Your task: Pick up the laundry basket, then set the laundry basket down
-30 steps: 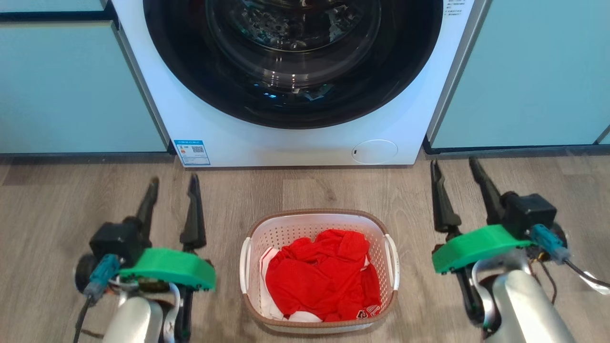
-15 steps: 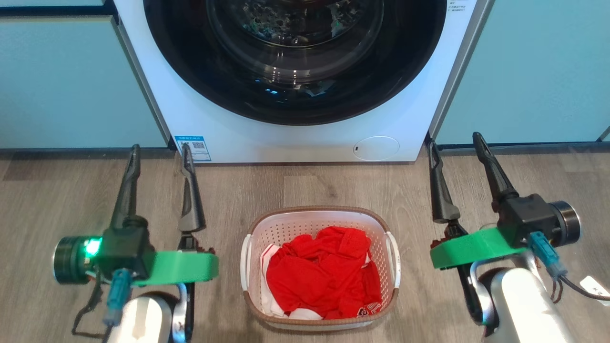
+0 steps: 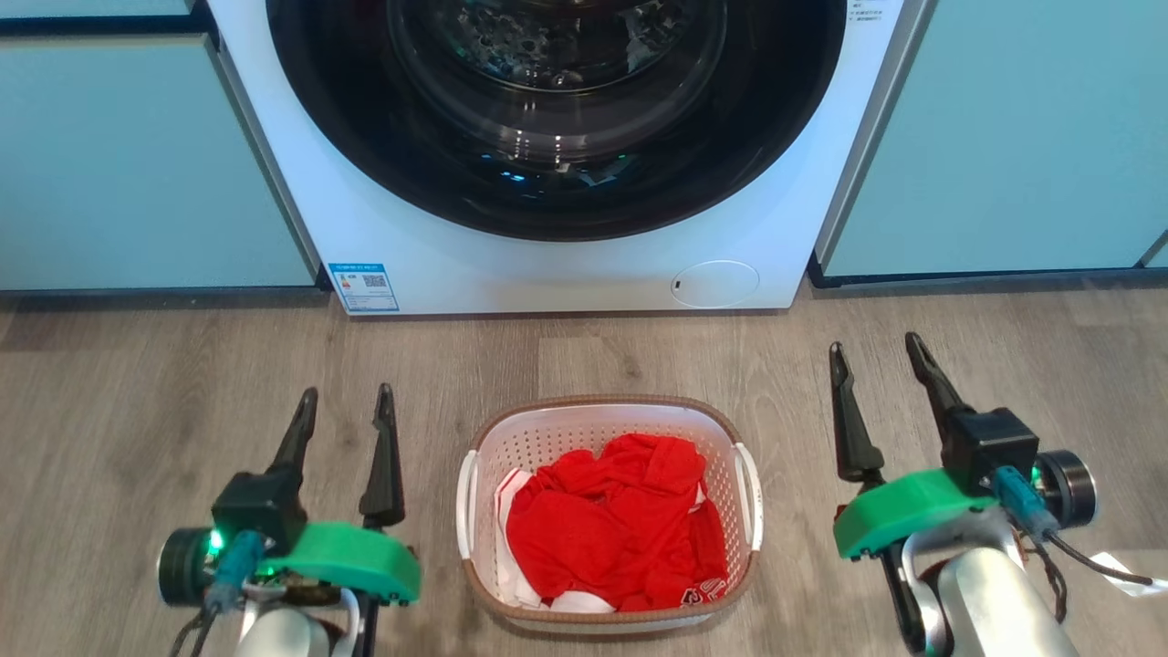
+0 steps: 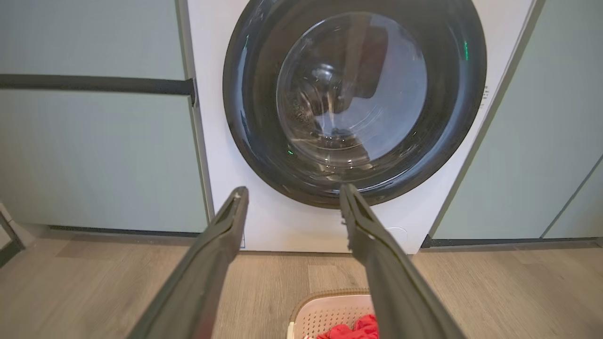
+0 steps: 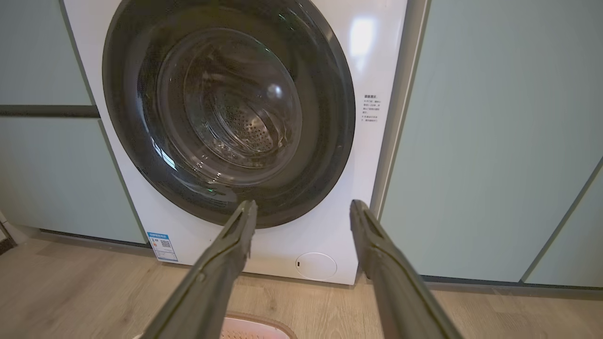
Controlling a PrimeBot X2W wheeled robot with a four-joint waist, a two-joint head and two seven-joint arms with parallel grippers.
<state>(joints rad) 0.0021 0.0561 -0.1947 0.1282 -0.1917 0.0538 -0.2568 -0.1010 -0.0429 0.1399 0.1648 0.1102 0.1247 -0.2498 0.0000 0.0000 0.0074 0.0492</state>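
The laundry basket point(image 3: 721, 436), white perforated plastic with a brown rim and two white side handles, stands on the wood floor in front of the washing machine, holding red and white clothes point(image 3: 613, 525). My left gripper point(image 3: 348, 402) hangs open to the basket's left, apart from it, fingers pointing toward the machine. On the basket's right, also clear of it, my right gripper point(image 3: 876, 351) is open. The left wrist view catches the basket's point(image 4: 325, 308) far rim at the bottom, between and below the open left gripper point(image 4: 294, 197). In the right wrist view the basket's point(image 5: 254, 327) rim peeks below the open right gripper point(image 5: 304, 209).
A white front-loading washing machine point(image 3: 566, 265) with a dark round door point(image 3: 557, 109) stands straight ahead, flanked by pale green cabinet fronts point(image 3: 128, 164). Grey wood floor point(image 3: 137, 374) spreads on both sides of the basket. A white tag point(image 3: 1127, 570) hangs off the right arm's cable.
Both grippers, raised and stretched forward half a second ago, have come back down and nearer to me. The basket has stayed put. Both grippers remain open.
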